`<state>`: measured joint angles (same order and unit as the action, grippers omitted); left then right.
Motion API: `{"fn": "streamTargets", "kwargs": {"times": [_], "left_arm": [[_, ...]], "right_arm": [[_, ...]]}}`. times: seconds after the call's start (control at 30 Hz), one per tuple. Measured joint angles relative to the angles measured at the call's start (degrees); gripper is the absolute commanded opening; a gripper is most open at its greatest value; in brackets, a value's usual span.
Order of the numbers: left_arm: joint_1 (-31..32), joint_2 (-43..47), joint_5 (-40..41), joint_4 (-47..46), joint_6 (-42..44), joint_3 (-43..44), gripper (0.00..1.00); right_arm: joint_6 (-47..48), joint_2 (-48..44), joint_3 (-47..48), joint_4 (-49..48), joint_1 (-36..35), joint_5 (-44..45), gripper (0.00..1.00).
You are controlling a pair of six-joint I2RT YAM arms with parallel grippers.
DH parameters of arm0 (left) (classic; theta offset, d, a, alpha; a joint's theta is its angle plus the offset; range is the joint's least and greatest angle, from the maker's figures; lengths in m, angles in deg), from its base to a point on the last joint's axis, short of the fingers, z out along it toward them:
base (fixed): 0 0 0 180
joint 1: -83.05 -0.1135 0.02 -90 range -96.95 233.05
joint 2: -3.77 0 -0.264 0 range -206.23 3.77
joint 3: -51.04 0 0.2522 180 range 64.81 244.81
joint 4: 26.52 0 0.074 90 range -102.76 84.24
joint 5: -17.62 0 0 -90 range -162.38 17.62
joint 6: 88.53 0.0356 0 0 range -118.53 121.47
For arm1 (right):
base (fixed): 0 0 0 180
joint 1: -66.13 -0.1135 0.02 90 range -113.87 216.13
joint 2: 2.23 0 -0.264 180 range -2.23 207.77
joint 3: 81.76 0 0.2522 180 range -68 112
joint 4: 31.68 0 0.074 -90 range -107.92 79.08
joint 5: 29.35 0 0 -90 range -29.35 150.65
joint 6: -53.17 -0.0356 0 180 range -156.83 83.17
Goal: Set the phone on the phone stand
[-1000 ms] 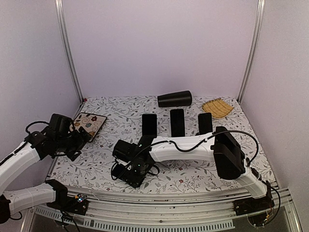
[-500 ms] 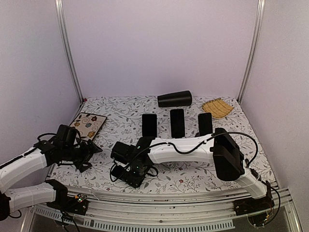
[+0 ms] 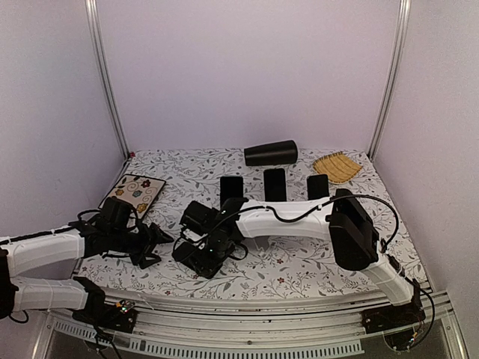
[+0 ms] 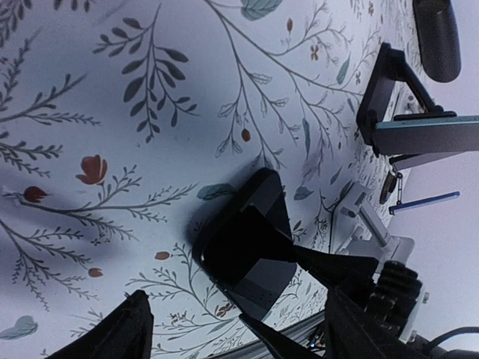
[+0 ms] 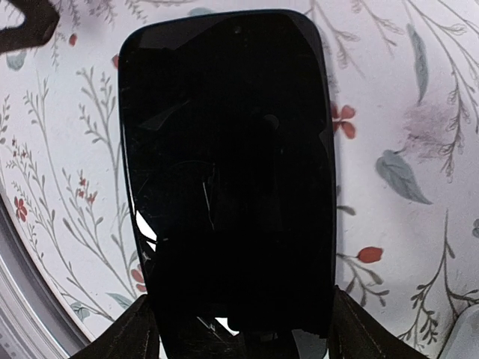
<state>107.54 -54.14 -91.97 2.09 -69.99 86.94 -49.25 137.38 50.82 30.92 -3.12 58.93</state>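
The left arm has been swung in from the left edge towards the middle of the white, leaf-printed surface [image 3: 299, 263], and its left hand [image 3: 160, 245] has been brought near the right hand [image 3: 203, 248], which has been shifted slightly towards the back. The left hand's fingers are held apart with nothing between them and are pointed at the flat black rectangular phone [image 5: 224, 164]. The phone is clamped at one end by the right hand at the front centre of the surface. It is tilted, with a shadow thrown beneath it. It is well apart from the row of three black upright phone stands [image 3: 275, 188] behind it. Further back, a black tapered cylinder [image 3: 270, 153] is laid on its side, with a yellow woven tray [image 3: 335, 166] to its right. A flower-patterned flat rectangle [image 3: 135, 193] is seen at the left edge.
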Motion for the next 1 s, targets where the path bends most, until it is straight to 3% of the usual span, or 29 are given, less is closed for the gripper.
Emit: {"fn": "streamTargets", "kwargs": {"times": [0.3, 0.57, 1.0], "left_arm": [[0.42, -3.91, -0.81, -3.96, -0.20, -0.07, 0.66], [0.44, -13.42, -1.27, -11.65, -0.39, -0.22, 0.56], [0.66, -21.40, -2.25, -19.85, -0.42, 0.76, 0.18]], "right_arm": [[-1.95, -0.57, -1.36, -2.93, 2.86, -5.31, 0.58], [-3.06, -1.77, -4.04, -6.14, 3.39, -9.70, 0.58], [-3.69, -3.65, -7.45, -8.22, 4.15, -12.61, 0.59]]}}
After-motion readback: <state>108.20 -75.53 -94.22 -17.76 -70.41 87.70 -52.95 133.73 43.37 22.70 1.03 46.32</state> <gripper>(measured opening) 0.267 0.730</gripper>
